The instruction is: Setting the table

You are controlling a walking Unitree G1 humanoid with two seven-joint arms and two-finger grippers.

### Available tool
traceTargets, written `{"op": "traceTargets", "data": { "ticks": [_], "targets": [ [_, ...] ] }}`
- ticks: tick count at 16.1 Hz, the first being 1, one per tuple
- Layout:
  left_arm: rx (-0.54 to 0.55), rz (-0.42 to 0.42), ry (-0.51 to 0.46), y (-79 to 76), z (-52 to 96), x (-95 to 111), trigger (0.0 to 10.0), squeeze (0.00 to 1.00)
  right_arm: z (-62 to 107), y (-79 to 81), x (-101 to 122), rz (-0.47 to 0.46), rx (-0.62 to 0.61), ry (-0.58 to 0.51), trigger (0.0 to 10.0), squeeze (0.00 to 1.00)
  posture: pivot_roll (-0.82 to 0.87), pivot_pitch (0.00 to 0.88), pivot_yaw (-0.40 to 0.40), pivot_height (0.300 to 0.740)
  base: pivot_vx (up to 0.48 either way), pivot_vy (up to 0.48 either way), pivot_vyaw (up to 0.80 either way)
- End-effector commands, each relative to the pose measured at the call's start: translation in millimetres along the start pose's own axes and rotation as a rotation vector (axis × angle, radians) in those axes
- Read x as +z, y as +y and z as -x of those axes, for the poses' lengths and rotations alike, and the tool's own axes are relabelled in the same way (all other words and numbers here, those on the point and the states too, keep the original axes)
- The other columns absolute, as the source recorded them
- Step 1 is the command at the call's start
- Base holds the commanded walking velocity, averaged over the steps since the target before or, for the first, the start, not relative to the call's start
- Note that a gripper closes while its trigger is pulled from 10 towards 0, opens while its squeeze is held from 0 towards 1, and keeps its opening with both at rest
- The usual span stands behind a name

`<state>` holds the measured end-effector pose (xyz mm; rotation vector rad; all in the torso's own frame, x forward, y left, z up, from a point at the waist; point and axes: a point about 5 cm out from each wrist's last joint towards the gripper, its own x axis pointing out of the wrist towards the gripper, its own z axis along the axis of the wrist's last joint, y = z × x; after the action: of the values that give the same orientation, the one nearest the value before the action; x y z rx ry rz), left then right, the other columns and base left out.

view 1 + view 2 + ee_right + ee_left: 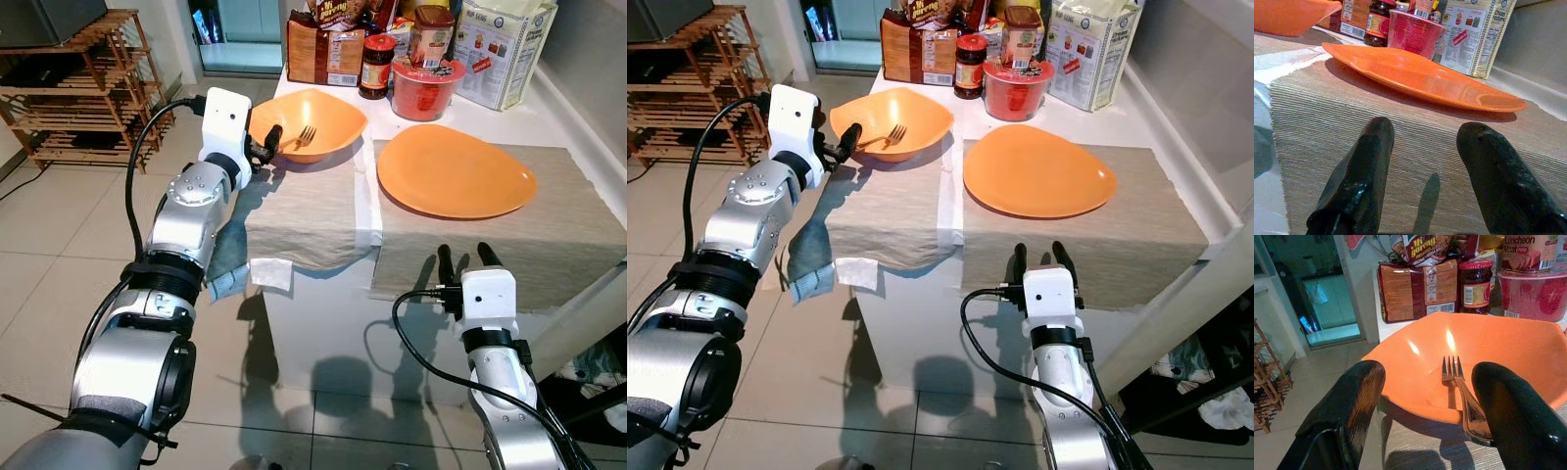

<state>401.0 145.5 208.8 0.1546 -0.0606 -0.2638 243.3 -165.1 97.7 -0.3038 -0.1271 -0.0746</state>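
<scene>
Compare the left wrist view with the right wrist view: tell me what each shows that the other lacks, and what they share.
Left wrist view alone: a fork lying with its tines inside the orange bowl, its handle out over the rim toward the open left gripper.

Right wrist view alone: the flat orange plate on a beige placemat, with the open right gripper at the placemat's near edge.

Both: the red-lidded jar, the red tub and the orange bowl.

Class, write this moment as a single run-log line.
task: setting table | left gripper: open, at orange bowl rim beside fork | right gripper: open, before orange plate | fork: tines in bowl
</scene>
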Motion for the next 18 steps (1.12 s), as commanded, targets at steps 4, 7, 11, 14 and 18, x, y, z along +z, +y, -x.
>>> {"op": "traceTargets", "data": {
  "ticks": [4,7,11,14,18],
  "targets": [
    [-0.038,-0.001,-0.033,-6.6,-3.1,4.5,10.0,0.00,-1.0,-1.9,3.3,0.009,0.002,-0.012,10.0,0.00,-0.03,0.000,0.021,0.722,0.000,0.000,0.00],
    [-0.041,-0.018,-0.074,-7.8,-3.8,13.3,10.0,0.00,-0.7,-1.6,2.8,0.010,0.004,-0.011,10.0,0.00,-0.03,0.000,0.022,0.722,0.000,0.000,0.00],
    [-0.037,-0.035,-0.115,-8.0,-3.6,23.1,10.0,0.00,-1.1,-1.3,2.4,0.011,0.007,-0.012,10.0,0.00,-0.03,0.000,0.020,0.722,0.000,0.000,0.00],
    [-0.056,-0.032,-0.090,-13.9,-1.6,15.0,10.0,0.00,-1.4,-0.7,2.4,0.010,0.007,-0.012,10.0,0.00,-0.02,0.000,0.021,0.722,0.000,0.000,0.00],
    [-0.075,-0.004,-0.069,-19.1,0.2,10.9,10.0,0.00,-1.3,-0.1,2.2,0.008,0.007,-0.010,10.0,0.00,-0.02,0.000,0.021,0.722,0.000,0.000,0.00]
  ]
}}
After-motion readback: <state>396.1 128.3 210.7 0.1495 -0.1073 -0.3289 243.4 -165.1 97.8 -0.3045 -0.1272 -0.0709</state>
